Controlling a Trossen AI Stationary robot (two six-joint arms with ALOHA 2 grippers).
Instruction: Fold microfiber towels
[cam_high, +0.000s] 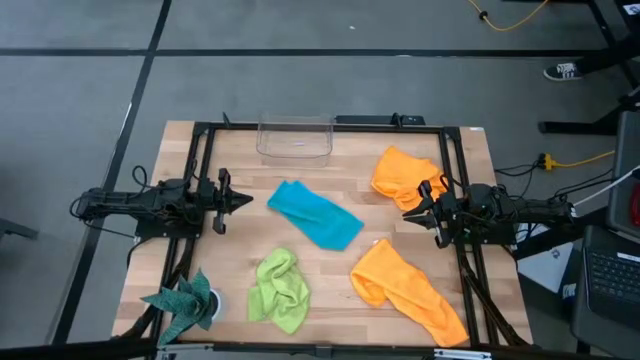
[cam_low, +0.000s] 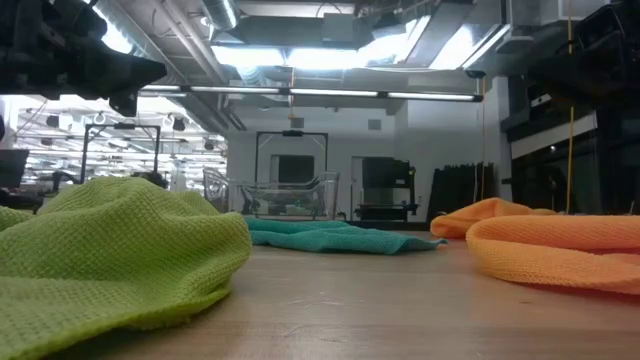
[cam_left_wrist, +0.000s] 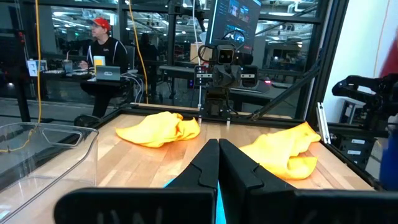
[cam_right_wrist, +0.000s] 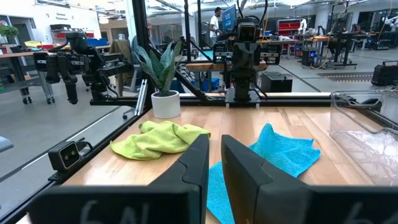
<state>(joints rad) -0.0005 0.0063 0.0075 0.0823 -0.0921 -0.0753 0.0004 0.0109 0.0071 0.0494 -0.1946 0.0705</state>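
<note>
Nothing is folded yet, so I'm picking my first cloth. All four towels lie loose and rumpled on the table (cam_high: 240, 250). The blue towel (cam_high: 315, 215) sits in the middle, between both arms. The green towel (cam_high: 280, 290) is bunched at the near edge toward my left side, close to the potted plant (cam_high: 185, 305). One orange towel (cam_high: 405, 178) is crumpled just beside my right gripper (cam_high: 412, 214), and the other orange towel (cam_high: 405, 290) stretches toward the near right corner. The clear plastic bin (cam_high: 295, 138) waits at the far edge.

My left gripper (cam_high: 245, 203) hovers at the left side with its fingers pressed together, holding nothing. The right gripper hangs by the right rail; in its wrist view I see only a narrow slit between the fingers, and nothing in them.

I judge the blue towel is the sensible start, since both arms can reach it. To do this well, I need to open both sets of fingers first, then come down on two neighbouring corners rather than the bulk. It lies partly flat but skewed, with one end rucked. I'd lift and spread it flat before creasing, or the fold will trap wrinkles. The plush cloth will sag and cling, so I'd pinch low and drag slowly. I'd also keep the right arm clear of the orange heap beside it.
</note>
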